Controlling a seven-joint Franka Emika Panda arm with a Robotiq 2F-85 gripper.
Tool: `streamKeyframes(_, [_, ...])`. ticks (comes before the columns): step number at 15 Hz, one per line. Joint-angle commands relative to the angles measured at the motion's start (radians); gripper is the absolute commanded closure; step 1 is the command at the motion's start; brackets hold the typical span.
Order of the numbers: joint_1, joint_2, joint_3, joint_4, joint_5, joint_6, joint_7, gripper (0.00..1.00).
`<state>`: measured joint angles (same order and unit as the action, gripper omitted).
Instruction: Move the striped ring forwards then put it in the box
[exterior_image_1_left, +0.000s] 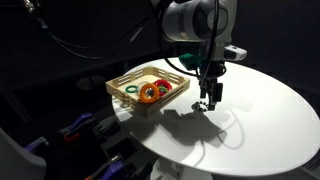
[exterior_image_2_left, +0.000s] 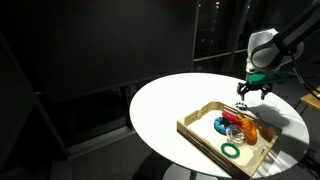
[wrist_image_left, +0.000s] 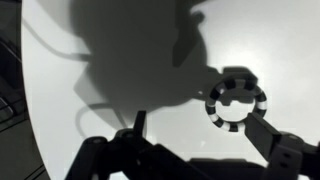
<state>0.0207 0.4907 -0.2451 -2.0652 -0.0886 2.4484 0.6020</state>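
Note:
The striped ring (wrist_image_left: 237, 103), black and white, lies flat on the white table in the wrist view. It sits just ahead of my gripper's right finger. My gripper (wrist_image_left: 198, 125) is open, with its two fingers wide apart and nothing between them. In both exterior views the gripper (exterior_image_1_left: 208, 97) (exterior_image_2_left: 245, 95) hangs low over the table, just beside the box. The box (exterior_image_1_left: 120, 82) (exterior_image_2_left: 200, 130) is a shallow light-wood tray with slatted sides. I can make out the striped ring in both exterior views.
The box holds an orange ring (exterior_image_1_left: 150, 93) (exterior_image_2_left: 248, 128), a green ring (exterior_image_1_left: 131, 91) (exterior_image_2_left: 231, 150) and a blue ring (exterior_image_2_left: 221, 124). The round white table (exterior_image_1_left: 260, 120) has a dark drop-off all round. Strong shadows of the arm fall across its top.

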Motion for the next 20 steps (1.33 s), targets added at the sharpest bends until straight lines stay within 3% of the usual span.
streamKeyframes(1, [-0.067,-0.036,0.069,-0.003,0.093,-0.004,-0.158,0.00])
streamKeyframes(5, [-0.105,-0.032,0.105,0.030,0.143,-0.035,-0.331,0.00])
streamKeyframes(13, [-0.122,-0.019,0.135,0.043,0.069,-0.014,-0.661,0.00])
streamKeyframes(20, [-0.111,-0.017,0.133,0.035,0.016,-0.003,-0.684,0.00])
